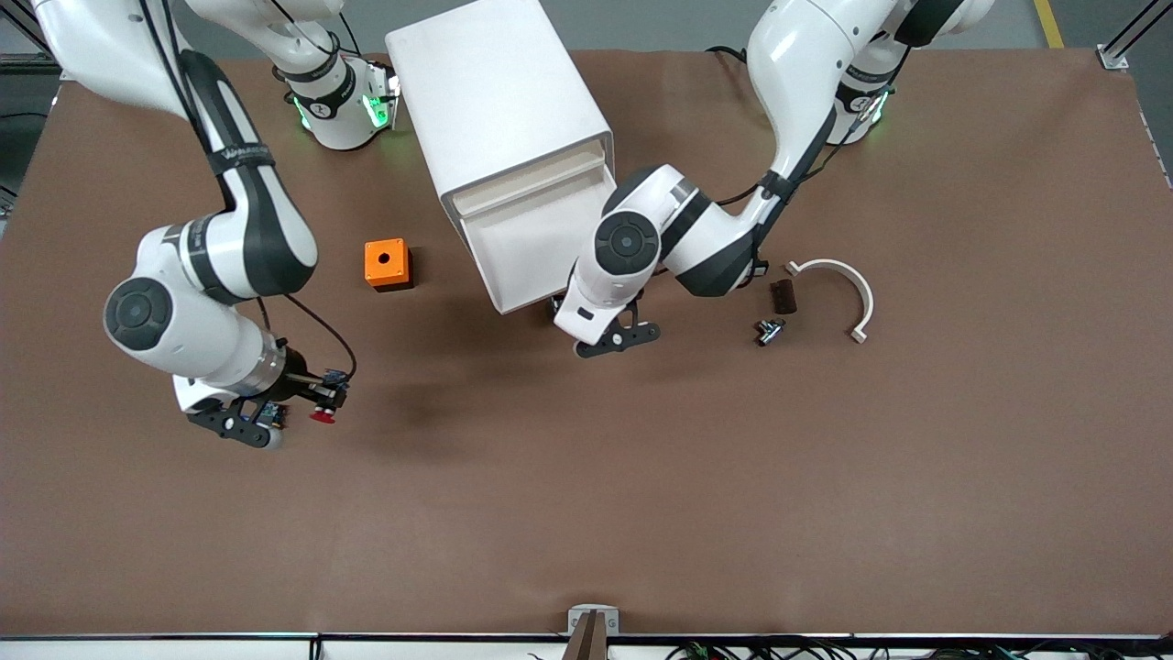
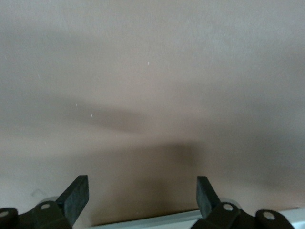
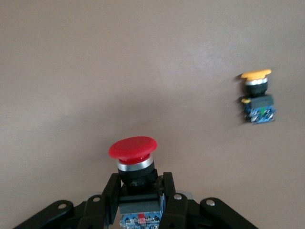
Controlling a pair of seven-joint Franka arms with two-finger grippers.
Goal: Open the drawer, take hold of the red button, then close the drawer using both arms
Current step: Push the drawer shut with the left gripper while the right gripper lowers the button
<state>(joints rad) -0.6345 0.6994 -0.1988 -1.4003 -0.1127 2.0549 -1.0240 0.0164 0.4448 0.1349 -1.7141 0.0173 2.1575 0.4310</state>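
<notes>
Right gripper point(image 3: 138, 200) clamps the red button point(image 3: 133, 149) over the table point(image 1: 586, 513); left gripper point(image 2: 143, 200), fingers wide and holding nothing, sits at the pulled-out drawer point(image 1: 531, 243)

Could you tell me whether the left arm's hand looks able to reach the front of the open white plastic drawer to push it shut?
Probably yes. The left hand hovers open and empty just in front of the open white plastic drawer, with nothing between them.

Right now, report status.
Right gripper shut on red button, over bare table. Left gripper open at the drawer front. Drawer still open.
</notes>
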